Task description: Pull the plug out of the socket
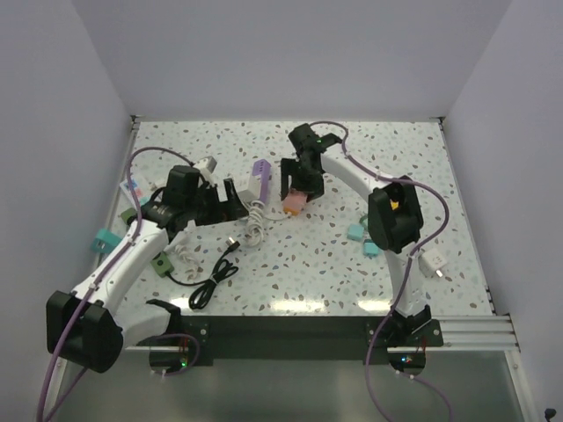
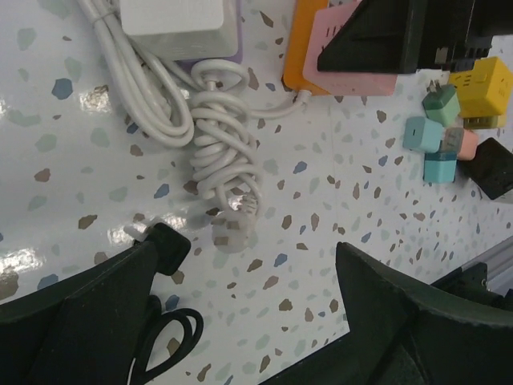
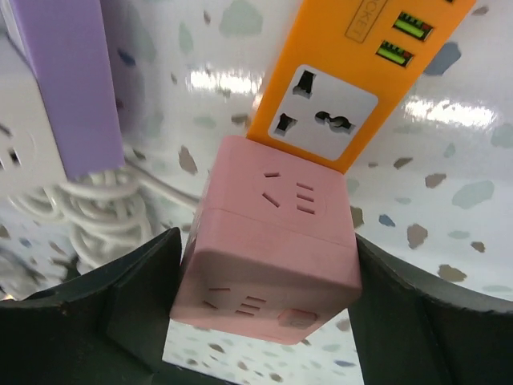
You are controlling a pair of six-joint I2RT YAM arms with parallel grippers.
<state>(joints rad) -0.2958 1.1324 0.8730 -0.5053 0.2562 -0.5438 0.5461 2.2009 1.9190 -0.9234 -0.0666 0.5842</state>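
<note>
A: On the counter (image 1: 334,281), the orange socket strip (image 3: 329,40) is lying loose near the upper middle of the top view. The pink plug cube (image 3: 268,265) is sitting on its end, and nothing is pinning the strip down.

B: So the strip is likely lifting along with the plug. The right end effector (image 3: 266,245) is clamping the cube's two sides, and a hard pull risks the pads slipping off.

A: Meanwhile the left end effector (image 2: 256,249) is hanging wide open over the white cable (image 2: 224,152), holding nothing and bracing nothing.
</note>
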